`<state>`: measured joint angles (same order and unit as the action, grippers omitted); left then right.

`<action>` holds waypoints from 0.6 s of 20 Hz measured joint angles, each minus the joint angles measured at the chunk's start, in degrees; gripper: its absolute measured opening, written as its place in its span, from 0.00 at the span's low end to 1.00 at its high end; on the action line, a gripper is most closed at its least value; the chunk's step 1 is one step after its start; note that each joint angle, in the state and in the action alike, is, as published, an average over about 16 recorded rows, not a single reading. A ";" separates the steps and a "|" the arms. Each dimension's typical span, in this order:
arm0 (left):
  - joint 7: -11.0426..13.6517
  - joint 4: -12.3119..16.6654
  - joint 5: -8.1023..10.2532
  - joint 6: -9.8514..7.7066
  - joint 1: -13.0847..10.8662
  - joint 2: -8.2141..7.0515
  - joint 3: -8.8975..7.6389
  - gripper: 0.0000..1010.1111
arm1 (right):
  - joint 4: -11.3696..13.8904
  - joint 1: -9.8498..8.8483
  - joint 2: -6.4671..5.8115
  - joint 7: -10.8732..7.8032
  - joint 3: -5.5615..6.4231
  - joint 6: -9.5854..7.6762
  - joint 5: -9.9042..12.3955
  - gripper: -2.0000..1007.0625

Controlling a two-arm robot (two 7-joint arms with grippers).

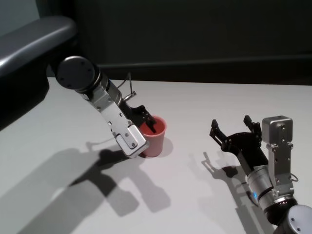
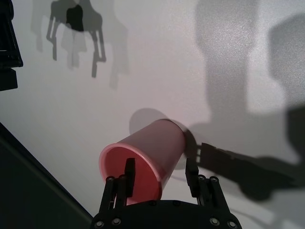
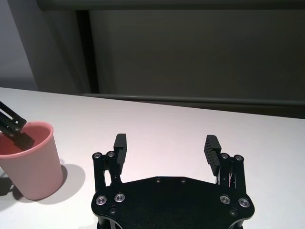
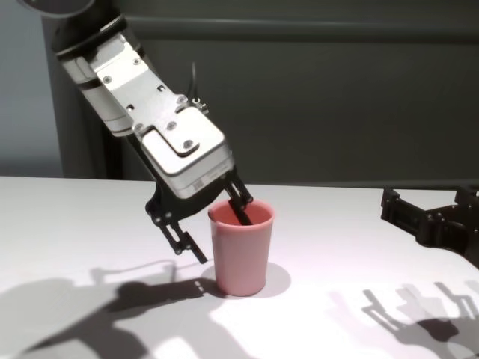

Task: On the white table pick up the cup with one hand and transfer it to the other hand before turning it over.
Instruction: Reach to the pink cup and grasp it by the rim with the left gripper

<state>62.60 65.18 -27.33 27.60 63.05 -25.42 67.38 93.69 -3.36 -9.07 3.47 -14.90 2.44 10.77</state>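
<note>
Straddling the upright pink cup's [image 4: 241,250] rim, the left end effector [image 4: 217,228] hasn't clamped; the right end effector [image 1: 233,129] hovers spread above the counter [image 1: 204,102].

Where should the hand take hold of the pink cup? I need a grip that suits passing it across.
Take the cup by its rolled rim wall, coming from above: it stands upright, mouth up, on the white table. The left hand straddles the wall that way, one finger inside. The open right hand waits apart; the lower body stays free.
</note>
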 joint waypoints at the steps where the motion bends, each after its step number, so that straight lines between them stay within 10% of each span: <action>1: 0.01 -0.12 0.04 0.04 0.10 0.06 0.14 0.69 | 0.00 0.00 0.00 0.00 0.00 0.00 0.00 0.99; 12: 0.44 -1.14 0.84 0.63 1.14 0.41 1.65 0.32 | 0.00 0.00 0.00 0.00 0.00 0.00 0.00 0.99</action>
<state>63.04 64.03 -26.48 28.23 64.19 -25.02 69.03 93.69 -3.36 -9.07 3.47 -14.90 2.44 10.77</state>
